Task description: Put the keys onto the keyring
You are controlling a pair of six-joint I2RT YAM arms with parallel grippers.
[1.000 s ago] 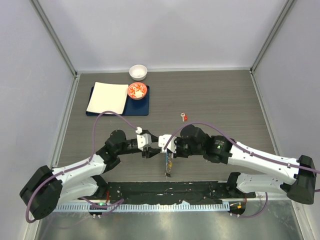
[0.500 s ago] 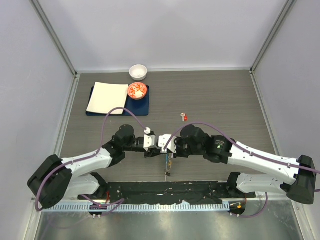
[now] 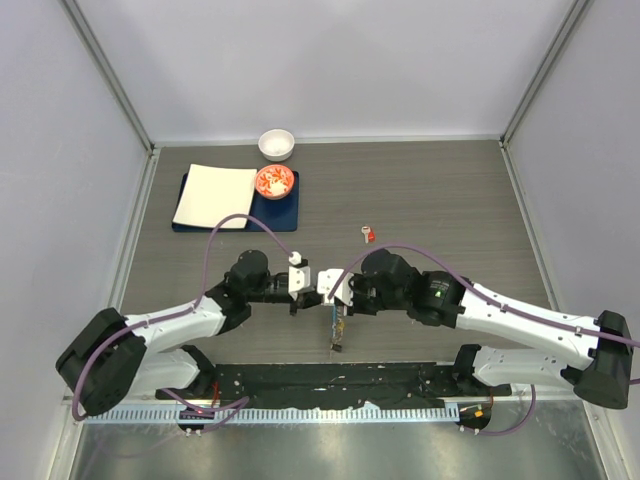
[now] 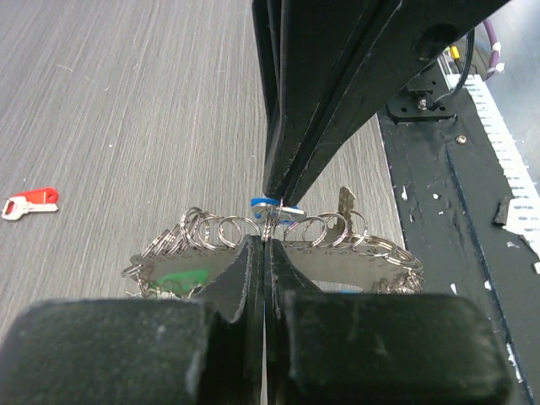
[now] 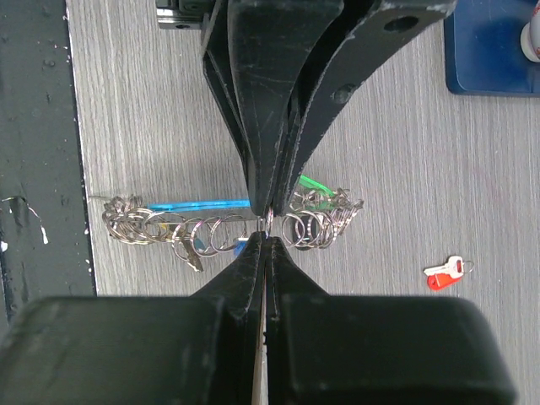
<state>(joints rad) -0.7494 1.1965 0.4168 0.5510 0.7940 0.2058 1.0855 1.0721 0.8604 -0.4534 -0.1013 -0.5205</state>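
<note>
The keyring (image 3: 337, 330) hangs between my two grippers above the table, near its front edge. It is a chain of small silver rings (image 5: 211, 232) with a light-blue strip (image 5: 198, 204) and a green tag (image 4: 173, 277). My left gripper (image 4: 266, 243) is shut on one small ring. My right gripper (image 5: 266, 238) is shut on a ring from the opposite side, tip to tip with the left. A dark-blue cap (image 5: 239, 247) shows right beside the right fingertips; I cannot tell how it is attached. The red key (image 3: 368, 235) lies loose on the table (image 5: 445, 272).
A dark-blue mat (image 3: 190, 222) at the back left carries a white folded cloth (image 3: 215, 195) and a red bowl (image 3: 274, 181). A white bowl (image 3: 276, 143) stands behind it. The black base rail (image 3: 330, 382) runs along the near edge.
My left arm has moved slightly right and down, and its gripper has closed tip to tip with the right gripper at the ring. The right arm and the red key have stayed put.
</note>
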